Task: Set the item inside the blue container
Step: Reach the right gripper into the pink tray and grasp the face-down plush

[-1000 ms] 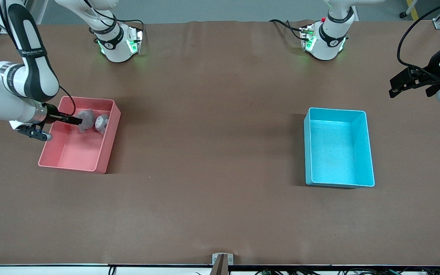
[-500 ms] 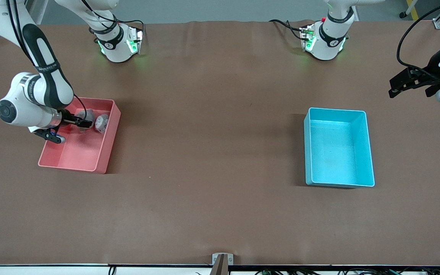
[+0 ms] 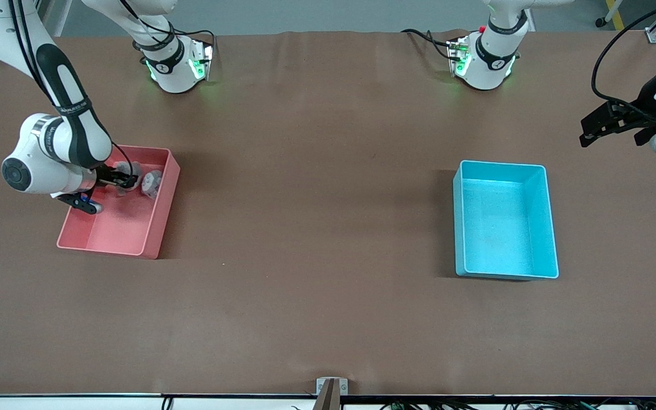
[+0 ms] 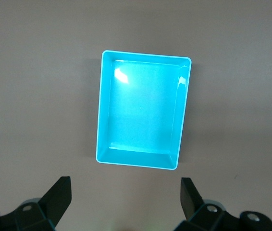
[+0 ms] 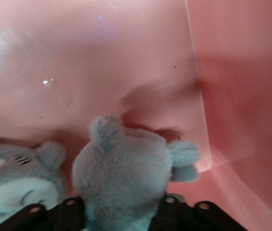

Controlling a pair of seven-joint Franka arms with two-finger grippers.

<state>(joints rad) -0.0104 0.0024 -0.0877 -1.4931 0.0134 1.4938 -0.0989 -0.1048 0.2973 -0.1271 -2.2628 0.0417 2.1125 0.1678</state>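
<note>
The blue container [image 3: 504, 165] stands empty toward the left arm's end of the table, and it also shows in the left wrist view [image 4: 143, 109]. Two grey plush toys lie in the pink bin [image 3: 117, 233] at the right arm's end. My right gripper [image 3: 128, 182] is down in that bin, closing on one grey plush toy [image 5: 121, 168], whose fur fills the gap between the fingers [image 5: 121, 211]. The second plush [image 5: 16, 183], with a white belly and face, lies right beside it [image 3: 151, 182]. My left gripper [image 3: 587, 132] waits open in the air [image 4: 126, 197], holding nothing.
The pink bin's walls stand close around the right gripper. Brown table surface stretches between the two bins. The arm bases [image 3: 177, 62] stand along the edge farthest from the front camera.
The right arm has lowered into the pink bin. Its fingers have half closed from wide open and are still closing around the grey plush. The left arm has not moved.
</note>
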